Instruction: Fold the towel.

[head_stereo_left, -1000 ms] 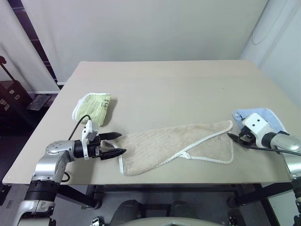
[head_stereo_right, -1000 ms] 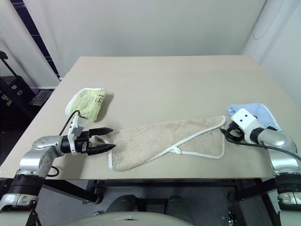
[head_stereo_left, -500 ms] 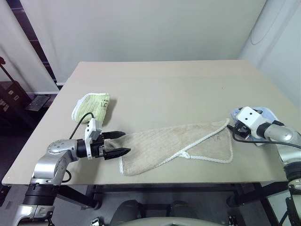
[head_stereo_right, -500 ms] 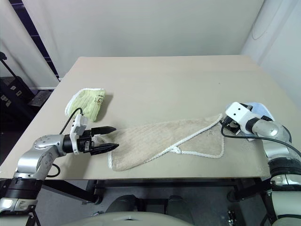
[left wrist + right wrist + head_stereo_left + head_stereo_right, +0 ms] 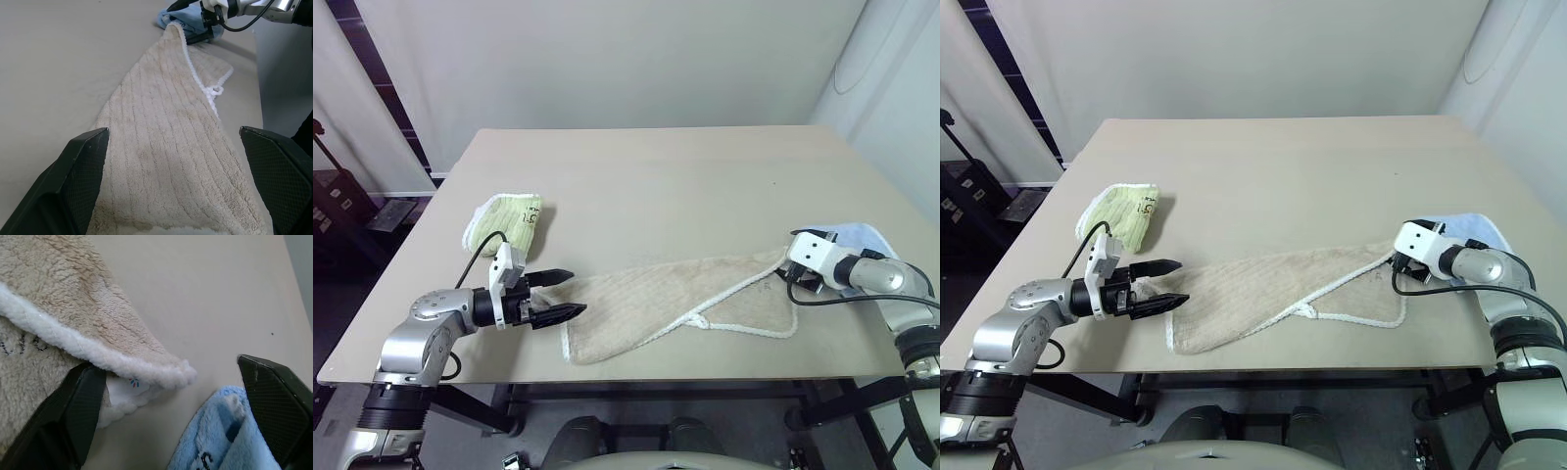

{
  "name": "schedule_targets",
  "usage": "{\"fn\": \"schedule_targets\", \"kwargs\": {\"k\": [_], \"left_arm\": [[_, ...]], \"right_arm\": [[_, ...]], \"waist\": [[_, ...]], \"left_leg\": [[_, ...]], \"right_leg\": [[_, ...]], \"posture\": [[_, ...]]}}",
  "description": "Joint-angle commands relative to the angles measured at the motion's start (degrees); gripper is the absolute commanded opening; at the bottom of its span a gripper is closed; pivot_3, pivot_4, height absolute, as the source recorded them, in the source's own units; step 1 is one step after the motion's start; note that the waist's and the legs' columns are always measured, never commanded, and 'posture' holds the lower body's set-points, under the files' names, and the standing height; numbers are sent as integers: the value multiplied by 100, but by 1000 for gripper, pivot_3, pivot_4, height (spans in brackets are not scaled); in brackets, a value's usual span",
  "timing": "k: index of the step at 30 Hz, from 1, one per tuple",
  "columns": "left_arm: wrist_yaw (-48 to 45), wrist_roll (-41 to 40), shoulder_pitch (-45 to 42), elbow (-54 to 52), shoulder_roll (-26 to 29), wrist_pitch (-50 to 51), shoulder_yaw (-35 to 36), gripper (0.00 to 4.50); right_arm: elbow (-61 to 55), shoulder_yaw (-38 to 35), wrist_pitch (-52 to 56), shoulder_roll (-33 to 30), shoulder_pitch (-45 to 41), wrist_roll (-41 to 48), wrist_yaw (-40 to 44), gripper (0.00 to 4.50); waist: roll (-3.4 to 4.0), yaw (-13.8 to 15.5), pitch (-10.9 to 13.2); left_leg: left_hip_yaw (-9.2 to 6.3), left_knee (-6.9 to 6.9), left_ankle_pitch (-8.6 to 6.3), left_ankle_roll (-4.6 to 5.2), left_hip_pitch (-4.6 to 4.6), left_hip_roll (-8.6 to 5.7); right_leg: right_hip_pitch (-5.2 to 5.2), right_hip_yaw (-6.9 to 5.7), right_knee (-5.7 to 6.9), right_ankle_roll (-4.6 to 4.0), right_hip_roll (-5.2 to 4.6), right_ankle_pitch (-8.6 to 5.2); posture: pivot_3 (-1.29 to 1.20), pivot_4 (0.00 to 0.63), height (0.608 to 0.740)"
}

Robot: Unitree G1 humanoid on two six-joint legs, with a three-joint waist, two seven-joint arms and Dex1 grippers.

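right jaws: the right gripper (image 5: pixel 161 411) stands parted, its 2 fingers (image 5: pixel 80 411) straddling the far right corner of the towel (image 5: pixel 675 304); the white-edged corner lies between them, 1 finger just beside the edging, and I cannot tell whether it touches
left jaws: the left gripper (image 5: pixel 558 296) is spread wide and holds nothing, level with the bench (image 5: pixel 656 186), pointing along the towel's near left end, which lies beneath the fingers
towel axis: the long axis runs left to right across the front of the bench, from the left jaws to the right jaws, rising slightly toward the right corner; the white loop sits on the front edge right of the middle
nearer arm: judged from this, the right is closer to a grip, since the corner is already inside its jaws
neighbours: the light blue towel (image 5: pixel 230 435) lies just beside the right jaws and could be snagged; the green towel (image 5: pixel 505 221) is well apart, behind the left arm
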Motion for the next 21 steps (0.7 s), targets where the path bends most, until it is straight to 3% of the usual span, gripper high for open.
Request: {"fn": "schedule_targets", "kwargs": {"k": [1,9,16,21], "left_arm": [[-84,-22,38,25,55,-218,109,4500],[-182,-20,202,181,72,-480,139,4500],[-293,-100,102,377,129,-559,261,4500],[-506,-46,-83,513,114,-770,172,4500]], "right_arm": [[91,54,-215,22,-161,-68,46,3195],[285,171,-366,65,-307,-159,68,151],[-559,-241,178,47,-102,608,668,40],[-2955,-860,2525,325,63,1939,1020,40]], "waist": [[0,-2,0],[0,-1,0],[2,-1,0],[4,-3,0]], "left_leg": [[0,0,0,0,0,0],[0,4,0,-1,2,0],[0,3,0,-1,1,2],[0,2,-1,0,0,4]], "right_leg": [[0,0,0,0,0,0],[-1,0,3,-4,0,2],[-2,0,4,-3,0,2],[-1,0,6,-1,0,3]], "posture": [[0,0,720],[0,0,720],[0,0,720],[0,0,720]]}}
